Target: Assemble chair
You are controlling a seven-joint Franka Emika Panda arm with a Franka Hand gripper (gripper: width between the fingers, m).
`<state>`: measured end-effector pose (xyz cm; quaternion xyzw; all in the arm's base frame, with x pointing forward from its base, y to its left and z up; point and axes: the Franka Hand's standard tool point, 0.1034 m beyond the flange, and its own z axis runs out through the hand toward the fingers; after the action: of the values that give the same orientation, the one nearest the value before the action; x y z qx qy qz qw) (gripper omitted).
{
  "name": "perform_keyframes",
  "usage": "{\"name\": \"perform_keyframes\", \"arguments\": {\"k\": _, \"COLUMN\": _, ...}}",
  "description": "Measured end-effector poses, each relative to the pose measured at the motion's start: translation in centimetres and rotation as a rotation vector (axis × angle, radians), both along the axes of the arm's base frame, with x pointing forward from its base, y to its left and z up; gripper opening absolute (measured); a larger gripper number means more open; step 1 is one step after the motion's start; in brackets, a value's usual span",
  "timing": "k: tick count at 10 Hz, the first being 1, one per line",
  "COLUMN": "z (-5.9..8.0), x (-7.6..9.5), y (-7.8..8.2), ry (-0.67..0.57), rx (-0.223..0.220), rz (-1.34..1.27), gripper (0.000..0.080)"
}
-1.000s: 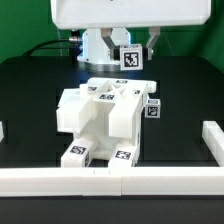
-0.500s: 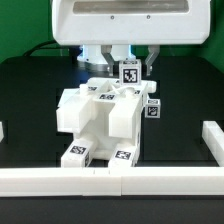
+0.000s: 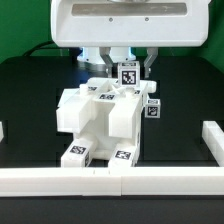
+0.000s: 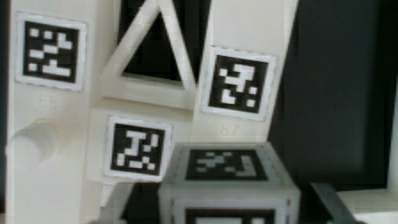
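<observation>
White robot arm (image 3: 120, 20) over a partly joined, chunky matte white plastic chair (image 3: 100, 120).
The flat black table (image 3: 30, 100) has a long plain white border rail (image 3: 110, 182) at six o'clock and the chair at its middle. At the chair's twelve o'clock the gripper (image 3: 128, 76) has its fingers clamped on a small white tagged chair piece (image 3: 128, 70); the wrist view shows an X-braced white frame (image 4: 143, 98) close up.

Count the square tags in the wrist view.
4 whole: first tag on the wide post; second tag beside the X-brace; third tag by the crossbar; fourth tag atop the nearest block. A fifth is cut off.
</observation>
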<state>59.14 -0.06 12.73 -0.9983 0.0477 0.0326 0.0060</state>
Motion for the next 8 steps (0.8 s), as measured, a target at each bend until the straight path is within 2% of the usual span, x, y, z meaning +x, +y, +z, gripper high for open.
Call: {"name": "perform_keyframes", "arguments": {"k": 8, "z": -0.98, "x": 0.13, "y": 0.09, "ry": -0.002, "rx": -0.010, "rz": 0.005, "gripper": 0.0285}}
